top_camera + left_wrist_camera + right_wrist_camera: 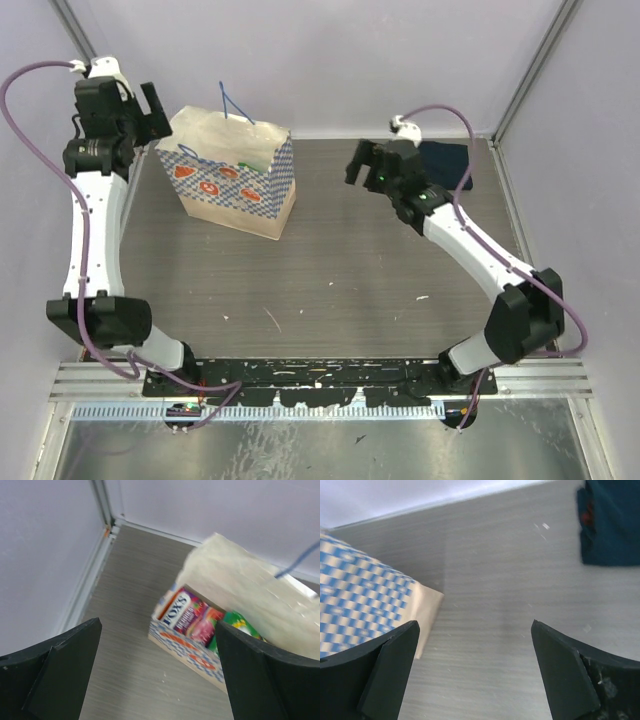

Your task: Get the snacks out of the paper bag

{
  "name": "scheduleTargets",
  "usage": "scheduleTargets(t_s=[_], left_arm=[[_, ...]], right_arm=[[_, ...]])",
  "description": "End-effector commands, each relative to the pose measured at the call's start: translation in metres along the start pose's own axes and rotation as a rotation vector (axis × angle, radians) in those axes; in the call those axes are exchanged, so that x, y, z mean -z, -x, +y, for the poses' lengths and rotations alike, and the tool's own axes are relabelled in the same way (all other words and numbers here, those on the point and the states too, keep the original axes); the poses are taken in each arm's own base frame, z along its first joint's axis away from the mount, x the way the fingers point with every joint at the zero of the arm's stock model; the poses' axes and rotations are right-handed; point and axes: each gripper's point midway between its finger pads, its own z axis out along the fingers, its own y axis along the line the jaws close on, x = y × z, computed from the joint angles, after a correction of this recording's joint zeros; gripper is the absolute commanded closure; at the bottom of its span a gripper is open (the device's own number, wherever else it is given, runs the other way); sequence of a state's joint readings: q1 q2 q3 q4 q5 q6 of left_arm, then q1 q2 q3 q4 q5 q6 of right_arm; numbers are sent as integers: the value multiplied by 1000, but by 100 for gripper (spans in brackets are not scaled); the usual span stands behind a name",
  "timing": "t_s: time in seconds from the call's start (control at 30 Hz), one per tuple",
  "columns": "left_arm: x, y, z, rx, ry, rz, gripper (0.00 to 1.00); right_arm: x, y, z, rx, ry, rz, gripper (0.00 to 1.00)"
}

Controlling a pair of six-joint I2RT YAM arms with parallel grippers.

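The paper bag point(232, 178) stands upright at the back left of the table, tan with a blue-white checkered band and blue string handles. In the left wrist view its open mouth point(235, 595) shows snacks inside: a purple pouch point(187, 616) and a green pouch point(235, 625). My left gripper point(148, 110) is open and empty, raised just left of the bag's top. My right gripper point(362, 165) is open and empty, above the table to the right of the bag. The right wrist view shows the bag's checkered side point(355, 595) at the left.
A dark navy folded cloth point(447, 163) lies at the back right, also in the right wrist view point(612, 522). Purple walls close in the back and sides. Bare wood-grain tabletop point(330, 290) lies between bag and arm bases.
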State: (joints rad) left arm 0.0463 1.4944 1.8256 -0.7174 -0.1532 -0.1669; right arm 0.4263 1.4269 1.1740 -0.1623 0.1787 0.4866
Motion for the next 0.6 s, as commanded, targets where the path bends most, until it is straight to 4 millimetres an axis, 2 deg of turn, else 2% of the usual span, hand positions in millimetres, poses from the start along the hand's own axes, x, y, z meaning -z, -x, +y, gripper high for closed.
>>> scheduleTargets(t_s=[0.0, 0.1, 0.2, 0.37, 0.57], left_arm=[[-21, 13, 16, -60, 20, 15, 2], [-40, 21, 20, -76, 10, 23, 2], [-62, 15, 10, -88, -90, 84, 2], [-87, -1, -14, -90, -226, 158, 2], [-121, -19, -9, -113, -207, 178, 2]], right_arm=[[2, 36, 55, 133, -28, -89, 0], [-2, 47, 83, 145, -6, -117, 1], [-10, 57, 105, 133, 28, -126, 5], [-32, 57, 147, 169, 75, -107, 7], [-55, 49, 187, 217, 103, -98, 7]])
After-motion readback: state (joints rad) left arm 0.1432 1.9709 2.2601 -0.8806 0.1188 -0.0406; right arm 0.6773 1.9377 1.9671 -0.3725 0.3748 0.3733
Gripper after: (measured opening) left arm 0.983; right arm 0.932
